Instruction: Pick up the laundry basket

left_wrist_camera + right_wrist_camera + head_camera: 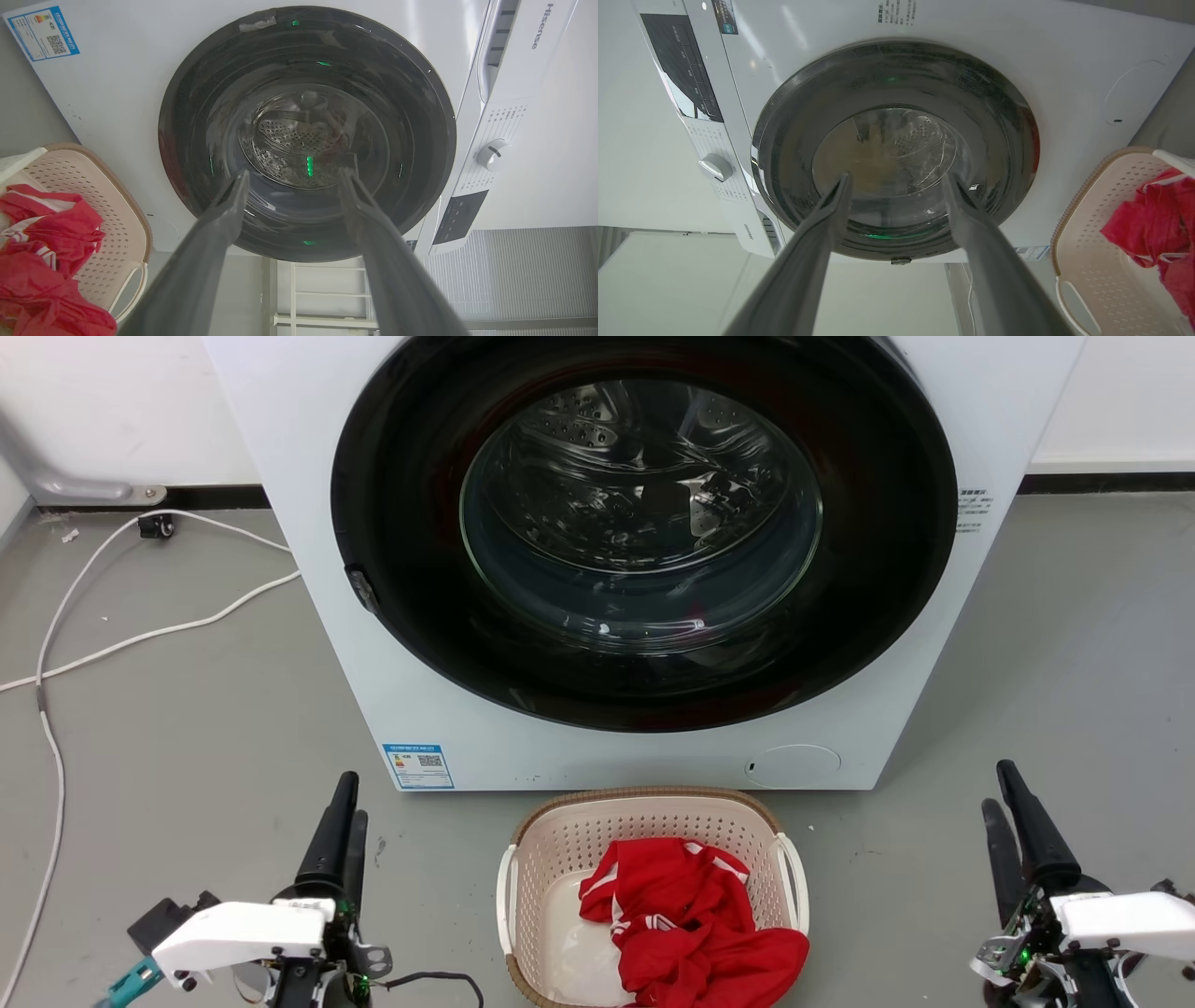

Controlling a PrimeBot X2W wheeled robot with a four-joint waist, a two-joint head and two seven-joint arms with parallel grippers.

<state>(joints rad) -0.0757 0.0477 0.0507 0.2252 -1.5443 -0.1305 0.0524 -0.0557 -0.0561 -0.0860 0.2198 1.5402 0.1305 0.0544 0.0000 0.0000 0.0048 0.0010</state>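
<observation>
Far left, a white cable (56, 644) trails loose over the grey floor (187, 728), with a small black plug (155, 526) by the wall. The left gripper (344, 803) sits low left, fingers pointing up toward the washing machine (308, 569). In the left wrist view its two dark fingers are spread wide with nothing between them, so it is parted and empty. It is well apart from the laundry basket (579, 840), not touching it. A blue energy label (417, 765) is at the washer's lower left corner. The round dark door (644, 700) is closed, with the steel drum visible through the glass, and a round service flap (794, 765) sits lower right on the front panel. The basket stands upright on the floor in the centre, just in front of the washer's base, between the two grippers. It is beige with perforated walls, a brown woven-look rim, and white handles on the left (505, 887) and right (795, 877) sides. A red garment with white stripes (691, 915) lies crumpled inside, mostly toward the basket's right and near side, spilling over the near rim. The pale bottom shows on the left. The right gripper (997, 786) is low right, fingers up and also well clear of the basket. The right wrist view shows its fingers set wide apart and gripping nothing, with the basket at that view's right edge.
</observation>
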